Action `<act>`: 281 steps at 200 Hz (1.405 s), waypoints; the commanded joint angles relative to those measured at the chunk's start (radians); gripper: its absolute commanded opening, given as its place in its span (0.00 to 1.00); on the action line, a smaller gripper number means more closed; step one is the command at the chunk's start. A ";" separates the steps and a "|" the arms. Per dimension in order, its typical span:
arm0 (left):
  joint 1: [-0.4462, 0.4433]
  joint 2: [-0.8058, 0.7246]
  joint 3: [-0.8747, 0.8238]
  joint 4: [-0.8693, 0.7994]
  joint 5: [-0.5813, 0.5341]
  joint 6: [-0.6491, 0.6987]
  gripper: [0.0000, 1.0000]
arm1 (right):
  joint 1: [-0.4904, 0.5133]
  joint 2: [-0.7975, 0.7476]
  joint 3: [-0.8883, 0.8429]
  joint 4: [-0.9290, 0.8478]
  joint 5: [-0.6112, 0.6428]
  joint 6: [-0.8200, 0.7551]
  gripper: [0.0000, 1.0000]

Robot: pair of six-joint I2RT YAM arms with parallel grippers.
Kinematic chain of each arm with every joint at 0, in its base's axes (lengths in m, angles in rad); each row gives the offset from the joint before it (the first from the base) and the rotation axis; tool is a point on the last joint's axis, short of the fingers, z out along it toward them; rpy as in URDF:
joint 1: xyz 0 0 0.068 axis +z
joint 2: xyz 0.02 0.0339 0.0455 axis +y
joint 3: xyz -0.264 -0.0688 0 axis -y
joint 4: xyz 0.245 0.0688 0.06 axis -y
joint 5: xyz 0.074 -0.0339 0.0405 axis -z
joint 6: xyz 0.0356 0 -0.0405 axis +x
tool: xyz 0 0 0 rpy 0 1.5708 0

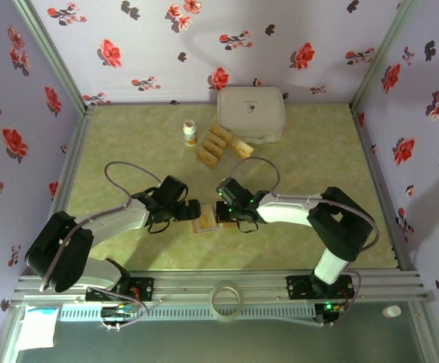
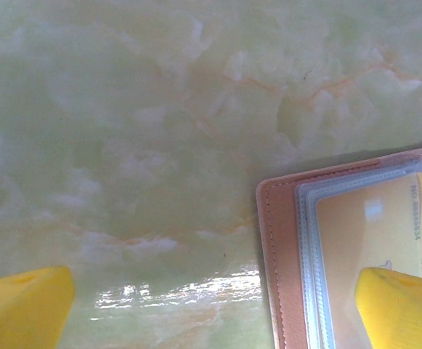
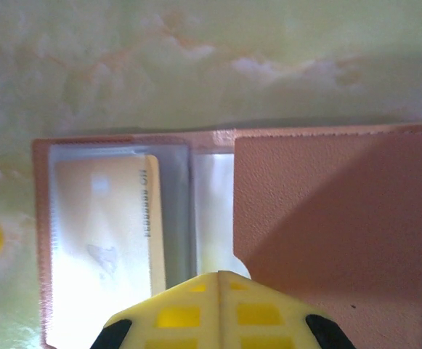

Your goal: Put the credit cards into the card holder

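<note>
Right gripper (image 3: 218, 309): yellow fingers pressed together, nothing visible between them. The tip sits low over the middle fold of the card holder (image 3: 240, 218). Judgement: it is moving across the holder, not holding it down. Contact itself cannot be confirmed.

Left gripper (image 2: 211, 313): spread wide, holding nothing. One finger (image 2: 399, 309) hangs over the holder's pocket side and the other is over bare table (image 1: 317, 151). Judgement: it stands ready at the pocket edge to steady or nudge a card.

Card holder: lies open on the table between the two grippers, in the near middle of the top view. The pocket half has clear greyish sleeves. The other half shows only plain pinkish-tan surface.

Contents: one gold card (image 3: 109, 225) sits inside a sleeve, apparently seated most of the way in.

Remaining credit cards (image 1: 221, 144): a loose row farther back, well apart from the holder and just in front of the white box (image 1: 251, 113), with a small bottle (image 1: 190, 132) beside them. Box contents cannot be told.
</note>
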 commanded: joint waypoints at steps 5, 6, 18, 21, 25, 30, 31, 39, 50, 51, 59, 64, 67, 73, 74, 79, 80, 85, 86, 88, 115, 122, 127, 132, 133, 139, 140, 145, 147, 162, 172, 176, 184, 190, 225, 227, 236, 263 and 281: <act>0.008 -0.014 -0.016 -0.012 -0.002 0.024 1.00 | 0.018 0.035 0.030 0.017 -0.007 0.009 0.00; 0.008 -0.014 -0.016 -0.013 -0.002 0.024 1.00 | 0.019 0.036 0.030 0.017 -0.008 0.011 0.00; 0.008 -0.013 -0.016 -0.013 -0.003 0.026 1.00 | 0.024 0.046 0.035 0.018 -0.012 0.011 0.00; 0.008 -0.013 -0.016 -0.013 -0.003 0.026 1.00 | 0.025 0.047 0.036 0.019 -0.012 0.011 0.00; 0.008 -0.013 -0.016 -0.012 -0.002 0.025 1.00 | 0.027 0.049 0.037 0.018 -0.012 0.011 0.00; 0.008 -0.013 -0.016 -0.012 -0.002 0.025 1.00 | 0.030 0.051 0.038 0.018 -0.012 0.012 0.00; 0.007 -0.013 -0.016 -0.012 -0.002 0.025 1.00 | 0.031 0.051 0.038 0.019 -0.012 0.011 0.00; 0.008 -0.013 -0.019 -0.010 -0.003 0.026 1.00 | 0.035 0.055 0.042 0.018 -0.012 0.014 0.00; 0.008 -0.011 -0.020 -0.009 -0.002 0.026 1.00 | 0.039 0.058 0.044 0.018 -0.012 0.013 0.00; 0.008 -0.011 -0.021 -0.009 -0.001 0.025 1.00 | 0.039 0.059 0.044 0.018 -0.012 0.013 0.00; 0.010 -0.011 -0.022 -0.007 -0.001 0.025 1.00 | 0.043 0.061 0.047 0.018 -0.012 0.013 0.00; 0.010 -0.010 -0.023 -0.007 -0.002 0.025 1.00 | 0.045 0.063 0.049 0.015 -0.012 0.011 0.00; 0.010 -0.010 -0.023 -0.006 -0.002 0.026 1.00 | 0.045 0.063 0.049 0.014 -0.011 0.011 0.00; 0.010 -0.010 -0.024 -0.006 0.000 0.026 1.00 | 0.047 0.064 0.053 0.011 -0.009 0.010 0.00; 0.009 -0.010 -0.025 -0.006 0.001 0.026 1.00 | 0.048 0.063 0.053 0.010 -0.009 0.010 0.00; 0.010 -0.009 -0.025 -0.004 0.001 0.025 1.00 | 0.049 0.062 0.053 0.008 -0.006 0.009 0.00; 0.009 -0.009 -0.025 -0.003 0.002 0.026 1.00 | 0.050 0.062 0.053 0.008 -0.006 0.008 0.00; 0.009 -0.010 -0.027 -0.002 0.003 0.027 1.00 | 0.051 0.060 0.053 0.006 -0.004 0.009 0.00; 0.010 -0.010 -0.026 -0.002 0.004 0.027 1.00 | 0.051 0.060 0.053 0.006 -0.004 0.008 0.00; 0.010 -0.010 -0.027 -0.001 0.004 0.027 1.00 | 0.050 0.058 0.054 0.005 -0.004 0.008 0.00; 0.009 -0.032 -0.040 0.043 0.048 0.040 1.00 | 0.049 0.005 0.066 -0.038 0.021 -0.010 0.00; 0.010 -0.041 -0.046 0.059 0.071 0.046 1.00 | 0.047 -0.018 0.068 -0.052 0.030 -0.013 0.02; 0.010 -0.046 -0.047 0.069 0.084 0.048 1.00 | 0.043 -0.037 0.068 -0.062 0.037 -0.014 0.07; 0.010 -0.049 -0.047 0.077 0.099 0.052 1.00 | 0.041 -0.054 0.068 -0.073 0.046 -0.018 0.12; 0.009 -0.050 -0.047 0.078 0.103 0.052 1.00 | 0.041 -0.058 0.067 -0.075 0.048 -0.018 0.13; 0.008 -0.053 -0.048 0.088 0.116 0.056 1.00 | 0.033 -0.076 0.064 -0.089 0.056 -0.022 0.19; 0.008 -0.053 -0.048 0.089 0.117 0.057 1.00 | 0.032 -0.081 0.063 -0.090 0.056 -0.022 0.20; 0.006 -0.055 -0.046 0.092 0.122 0.057 1.00 | 0.026 -0.100 0.056 -0.098 0.062 -0.023 0.25; 0.006 -0.056 -0.046 0.093 0.123 0.056 1.00 | 0.024 -0.107 0.053 -0.102 0.064 -0.024 0.27; 0.001 -0.059 -0.044 0.102 0.127 0.050 1.00 | -0.004 -0.159 0.023 -0.116 0.073 -0.025 0.36; -0.002 -0.056 -0.046 0.111 0.131 0.045 1.00 | -0.023 -0.195 -0.006 -0.123 0.084 -0.026 0.40; -0.004 -0.056 -0.046 0.114 0.131 0.043 1.00 | -0.031 -0.209 -0.019 -0.124 0.088 -0.025 0.42; -0.007 -0.052 -0.046 0.120 0.133 0.039 1.00 | -0.049 -0.236 -0.044 -0.121 0.092 -0.021 0.45; -0.010 -0.047 -0.045 0.124 0.133 0.040 1.00 | -0.061 -0.250 -0.062 -0.121 0.093 -0.020 0.47; -0.024 -0.018 -0.037 0.139 0.134 0.035 1.00 | -0.110 -0.276 -0.119 -0.106 0.085 -0.021 0.52; -0.025 -0.014 -0.037 0.140 0.134 0.036 1.00 | -0.110 -0.274 -0.121 -0.104 0.084 -0.021 0.52; -0.028 -0.005 -0.034 0.143 0.134 0.033 1.00 | -0.115 -0.257 -0.125 -0.086 0.078 -0.023 0.52; -0.036 0.023 -0.025 0.146 0.134 0.035 1.00 | -0.120 -0.179 -0.122 -0.030 0.052 -0.028 0.41; -0.039 0.042 -0.019 0.152 0.134 0.037 1.00 | -0.121 -0.142 -0.123 0.000 0.041 -0.027 0.19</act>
